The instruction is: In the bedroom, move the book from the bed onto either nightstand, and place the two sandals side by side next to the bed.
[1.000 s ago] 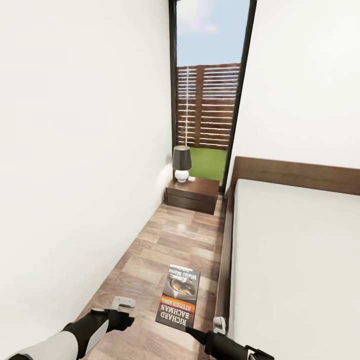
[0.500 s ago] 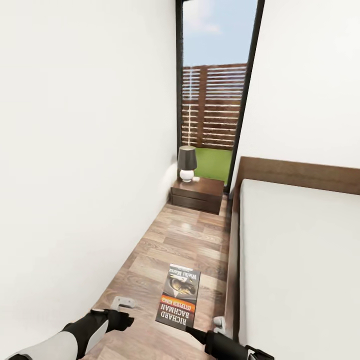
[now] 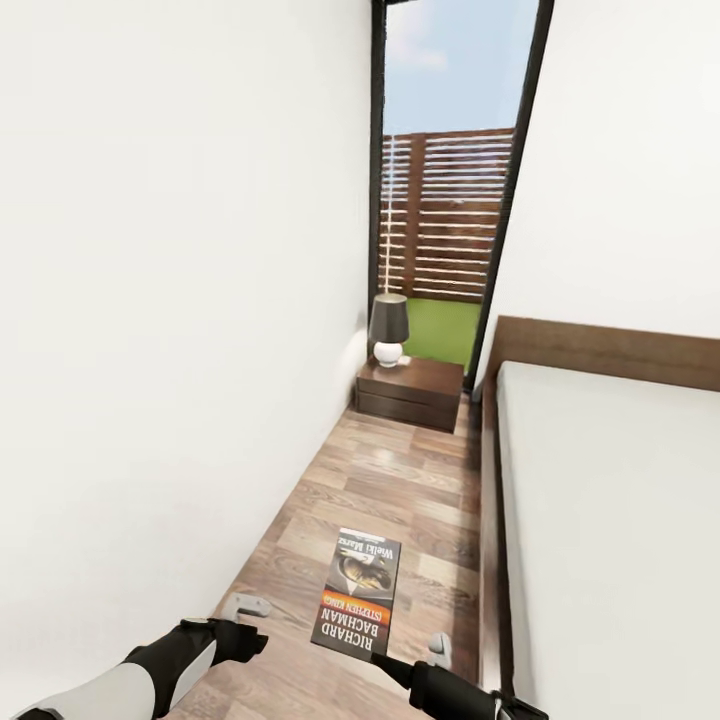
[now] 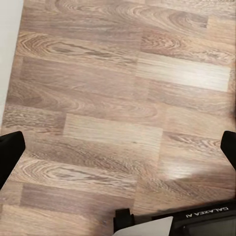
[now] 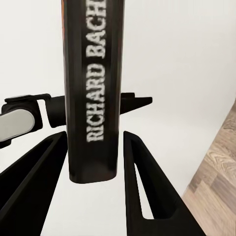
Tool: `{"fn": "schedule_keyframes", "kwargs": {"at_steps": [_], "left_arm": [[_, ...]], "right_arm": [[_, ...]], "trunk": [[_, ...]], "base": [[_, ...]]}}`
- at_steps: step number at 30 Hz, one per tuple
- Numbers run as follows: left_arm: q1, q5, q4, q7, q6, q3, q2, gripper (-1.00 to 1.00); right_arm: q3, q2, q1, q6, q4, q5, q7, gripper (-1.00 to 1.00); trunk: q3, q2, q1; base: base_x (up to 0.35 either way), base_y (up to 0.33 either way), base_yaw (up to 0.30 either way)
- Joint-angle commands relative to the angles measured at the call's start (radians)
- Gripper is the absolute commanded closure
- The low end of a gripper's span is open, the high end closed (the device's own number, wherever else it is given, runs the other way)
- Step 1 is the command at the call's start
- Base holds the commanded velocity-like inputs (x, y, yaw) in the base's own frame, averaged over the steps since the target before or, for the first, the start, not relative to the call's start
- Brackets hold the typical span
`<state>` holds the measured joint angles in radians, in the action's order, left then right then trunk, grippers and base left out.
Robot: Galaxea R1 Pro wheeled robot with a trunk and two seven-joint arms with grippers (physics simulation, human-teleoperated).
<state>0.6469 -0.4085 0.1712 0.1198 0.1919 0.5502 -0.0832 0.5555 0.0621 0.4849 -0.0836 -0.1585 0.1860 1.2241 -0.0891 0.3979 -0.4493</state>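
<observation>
My right gripper (image 3: 374, 656) is shut on the book (image 3: 358, 592), holding it above the wood floor at the lower middle of the head view. The dark cover with its orange band faces up. In the right wrist view the book's spine (image 5: 93, 88) stands between the two black fingers (image 5: 140, 182). My left gripper (image 3: 240, 620) hangs open over bare floor, to the left of the book. A dark brown nightstand (image 3: 412, 392) stands ahead by the window, with a lamp (image 3: 388, 328) on it. The bed (image 3: 610, 520) runs along the right. The sandals are out of view.
A narrow strip of plank floor (image 3: 390, 480) leads between the white wall (image 3: 170, 350) on the left and the bed frame (image 3: 489, 520) on the right. A tall dark-framed window (image 3: 445, 200) with a slatted fence behind it closes the far end.
The whole view has shifted: nightstand, window and bed sit further right in the picture, so the camera has moved. Book and both arms keep their places in the picture.
</observation>
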Motion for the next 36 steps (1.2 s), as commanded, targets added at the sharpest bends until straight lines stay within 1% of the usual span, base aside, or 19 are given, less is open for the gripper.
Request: {"fn": "schedule_keyframes", "kwargs": {"at_steps": [1,36], "left_arm": [[0.001,-0.01,0.002,0.001,0.006,0.006,-0.001,-1.0],[0.0,-0.009,0.002,0.001,0.003,0.011,0.002,-1.0]], "right_arm": [[0.011,0.001,0.0,-0.009,-0.002,0.007,0.004,1.0],[0.011,0.002,0.0,-0.008,-0.001,0.007,0.004,1.0]], "trunk": [[-0.001,0.002,-0.001],[0.054,0.002,-0.001]], "base": [[0.044,0.088,0.005],[0.005,0.009,0.001]]}}
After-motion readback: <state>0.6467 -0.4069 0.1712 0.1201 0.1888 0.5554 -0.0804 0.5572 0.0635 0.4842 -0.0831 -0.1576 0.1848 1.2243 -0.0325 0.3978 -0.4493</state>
